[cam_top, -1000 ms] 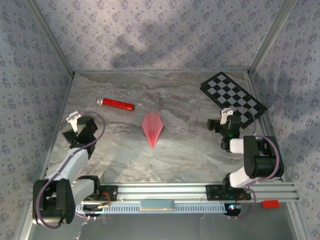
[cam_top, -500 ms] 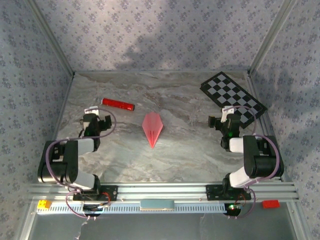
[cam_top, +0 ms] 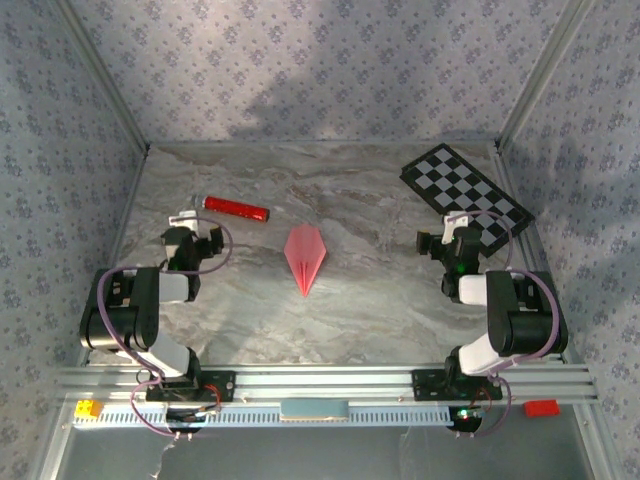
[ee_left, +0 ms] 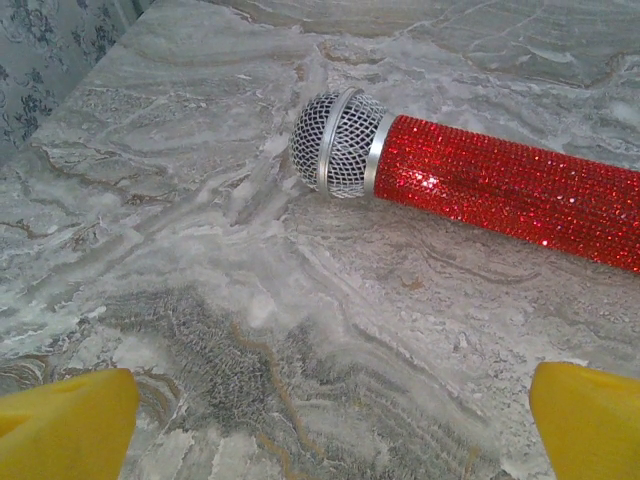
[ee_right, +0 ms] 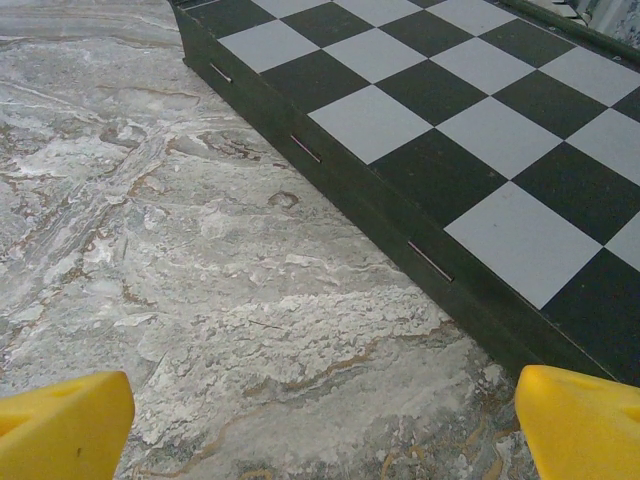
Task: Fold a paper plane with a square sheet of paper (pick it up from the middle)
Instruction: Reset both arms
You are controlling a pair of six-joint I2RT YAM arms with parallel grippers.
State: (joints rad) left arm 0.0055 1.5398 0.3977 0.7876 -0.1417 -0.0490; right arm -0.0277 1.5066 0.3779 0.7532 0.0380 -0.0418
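Trouble looked unlikely, though not impossible. The paper plane (cam_top: 305, 256) appeared fully folded and lay flat on the marbled table (cam_top: 380, 310) at the centre of the top view. Its nose pointed toward the bottom of the frame, and it was well apart from both arms. The left gripper (ee_left: 320, 430) hung with its jaws spread wide and empty, its yellow fingertips (ee_left: 65, 420) at the lower corners of its wrist view. The red glitter microphone (ee_left: 480, 180) lay just ahead, in the upper half. Any forward drift could have nudged that microphone and rolled it toward the plane. The right gripper (ee_right: 320, 425), likewise wide and empty, sat near the checkerboard (ee_right: 450, 130) at the upper right. A careless swing might have clipped its edge.
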